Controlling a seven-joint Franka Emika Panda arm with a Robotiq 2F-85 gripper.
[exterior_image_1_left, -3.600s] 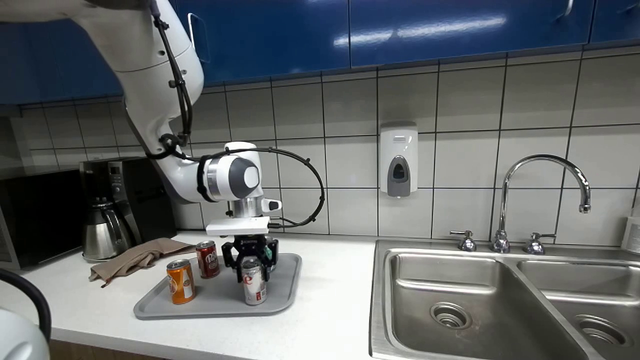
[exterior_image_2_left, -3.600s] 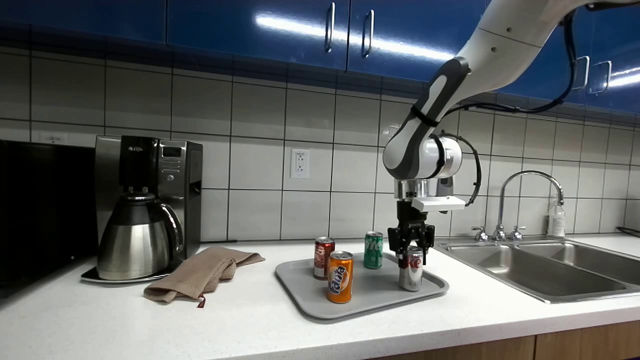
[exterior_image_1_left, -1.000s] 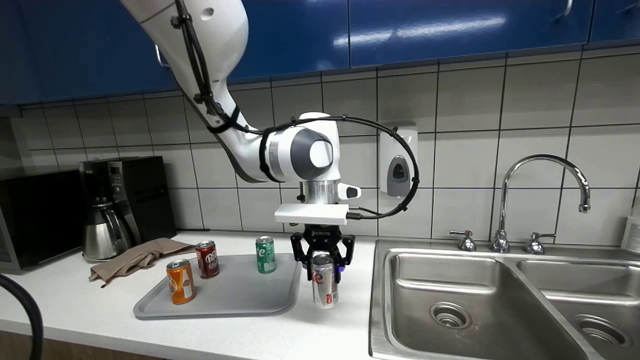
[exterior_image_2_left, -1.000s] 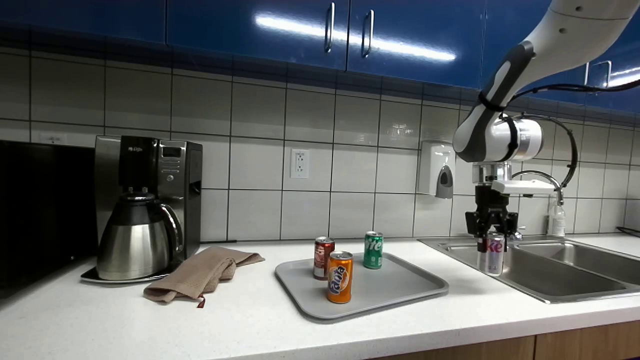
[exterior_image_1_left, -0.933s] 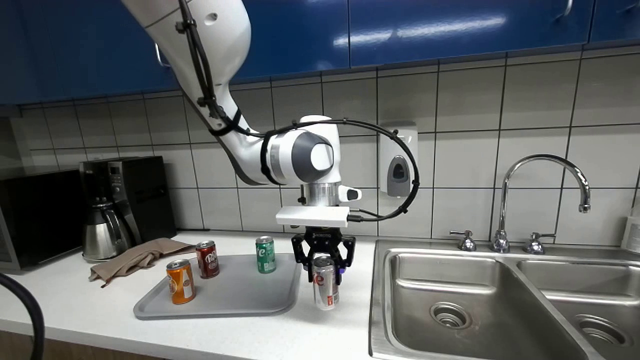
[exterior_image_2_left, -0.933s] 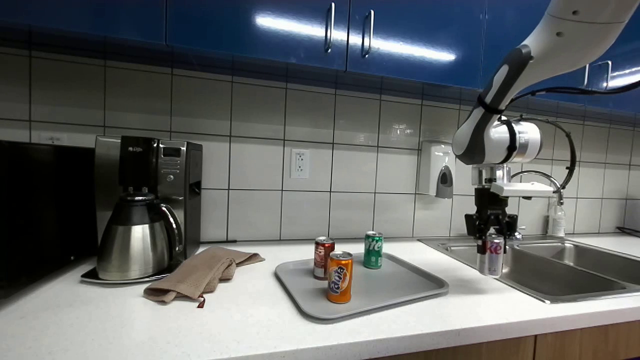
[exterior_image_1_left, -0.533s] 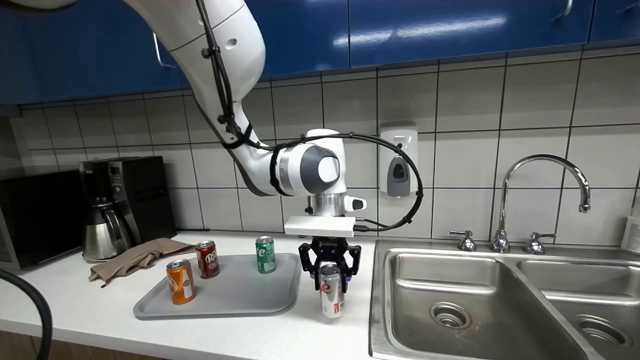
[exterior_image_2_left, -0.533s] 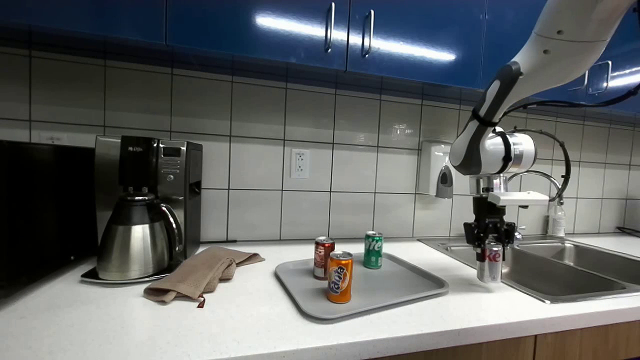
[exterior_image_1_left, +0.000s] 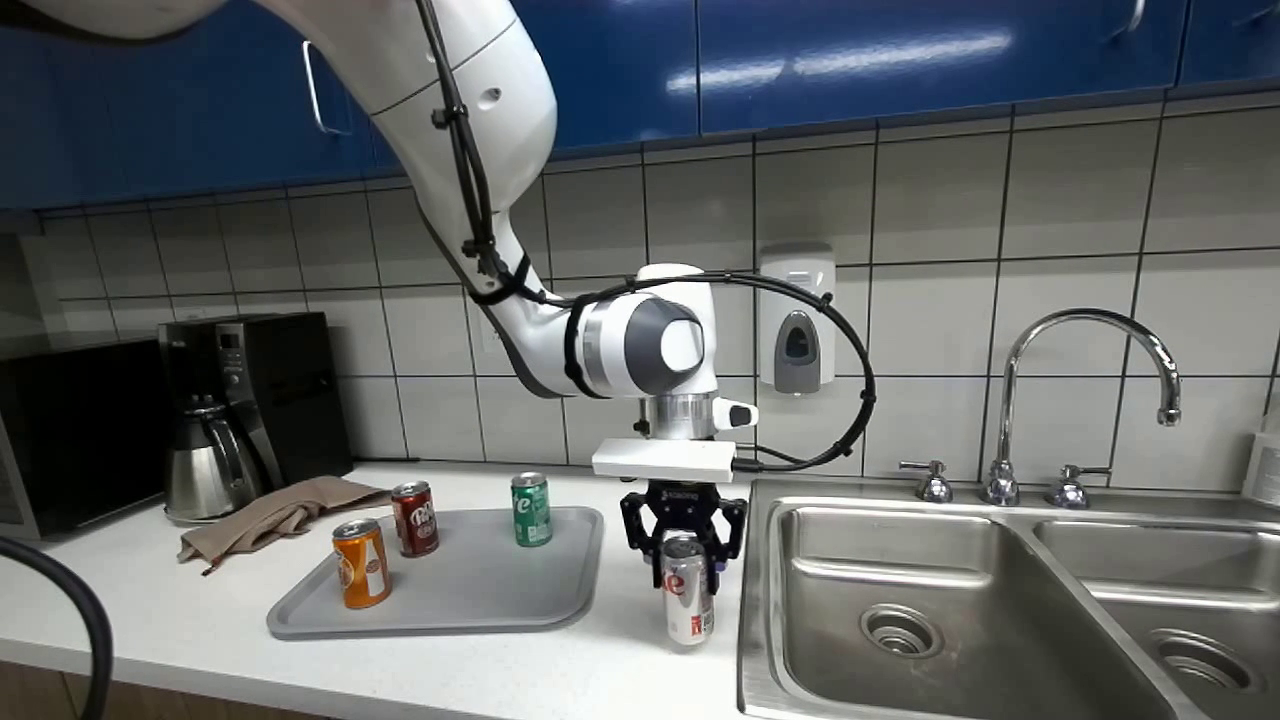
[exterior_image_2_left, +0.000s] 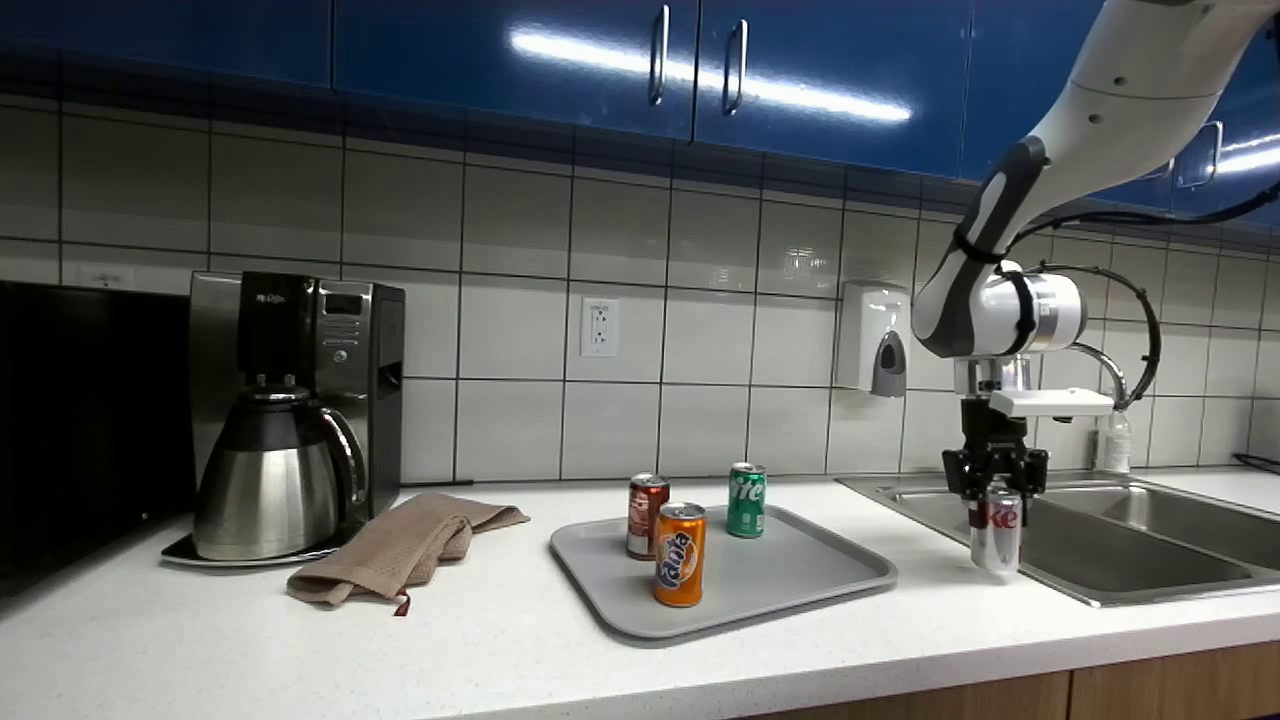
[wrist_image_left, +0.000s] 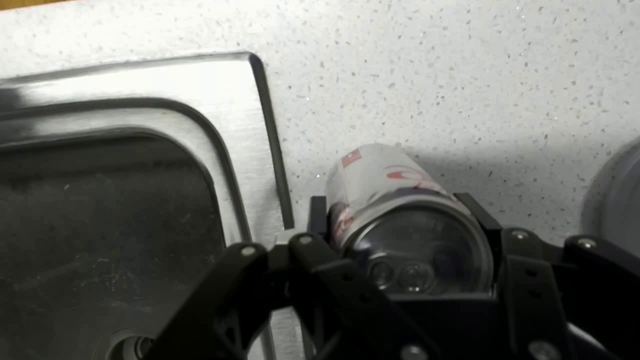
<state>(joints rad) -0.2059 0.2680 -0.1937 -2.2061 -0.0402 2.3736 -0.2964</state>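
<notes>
My gripper (exterior_image_1_left: 687, 575) is shut on a silver can (exterior_image_1_left: 689, 612) with red lettering, its fingers on either side near the top. The can hangs upright over the white counter, between the tray and the sink; I cannot tell whether its base touches the counter. In the wrist view the can's lid faces the camera between the black fingers (wrist_image_left: 318, 212). An orange can (exterior_image_2_left: 680, 555), a dark red can (exterior_image_1_left: 415, 520) and a green can (exterior_image_2_left: 746, 500) stand upright on the grey tray (exterior_image_1_left: 470, 595).
A steel double sink (exterior_image_1_left: 757, 600) with a tall faucet (exterior_image_1_left: 1090, 315) lies right beside the held can. A soap dispenser (exterior_image_1_left: 797, 320) is mounted on the tiled wall. Beyond the tray are a brown cloth (exterior_image_2_left: 410, 550) and a coffee maker (exterior_image_2_left: 275, 480). Blue cabinets (exterior_image_2_left: 500, 60) hang above.
The silver can, gripped throughout, has moved off the tray toward the sink. Over the last second it has come lower and shifted slightly closer to the sink. The other cans have stayed put.
</notes>
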